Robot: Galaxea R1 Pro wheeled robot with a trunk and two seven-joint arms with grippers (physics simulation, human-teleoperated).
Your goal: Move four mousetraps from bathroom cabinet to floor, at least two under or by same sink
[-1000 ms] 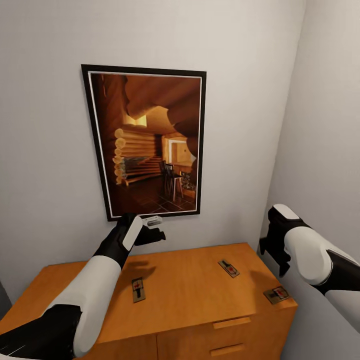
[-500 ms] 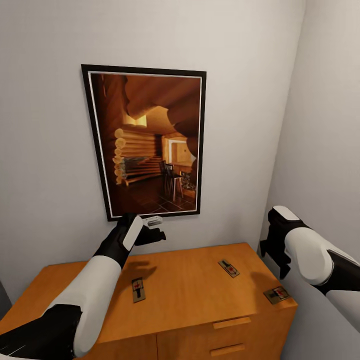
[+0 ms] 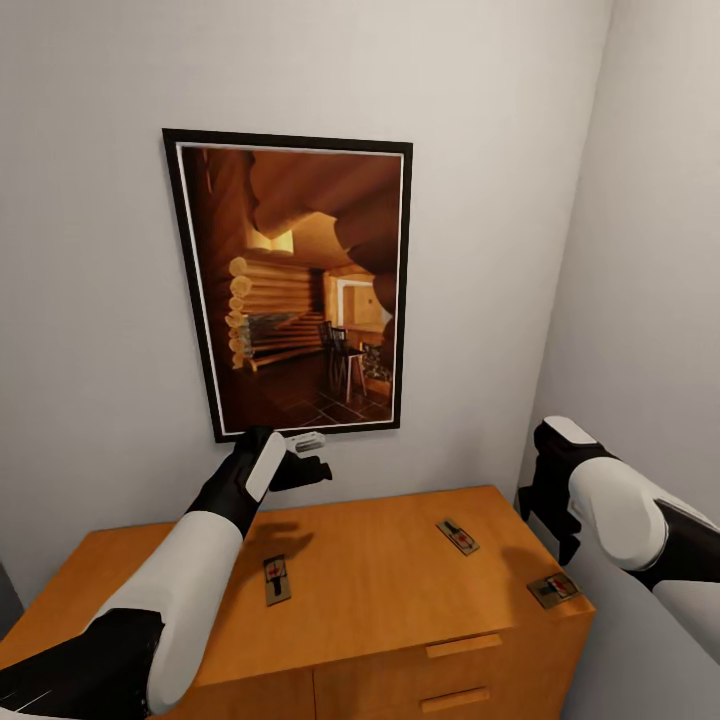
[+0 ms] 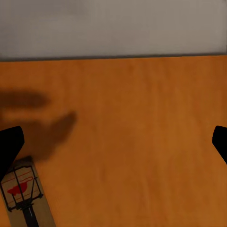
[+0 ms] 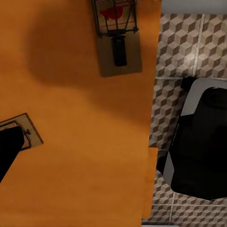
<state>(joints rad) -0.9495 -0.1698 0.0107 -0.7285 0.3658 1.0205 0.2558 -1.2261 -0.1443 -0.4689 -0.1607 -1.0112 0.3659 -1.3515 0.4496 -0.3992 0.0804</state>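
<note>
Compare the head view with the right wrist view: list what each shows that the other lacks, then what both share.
Head view alone: the framed picture on the wall, the left end effector raised above the cabinet, and the trap below it.
Right wrist view alone: the cube-pattern floor tiles beside the cabinet.
Shared: the orange cabinet top and two mousetraps, one by the cabinet's end edge, another further in.
</note>
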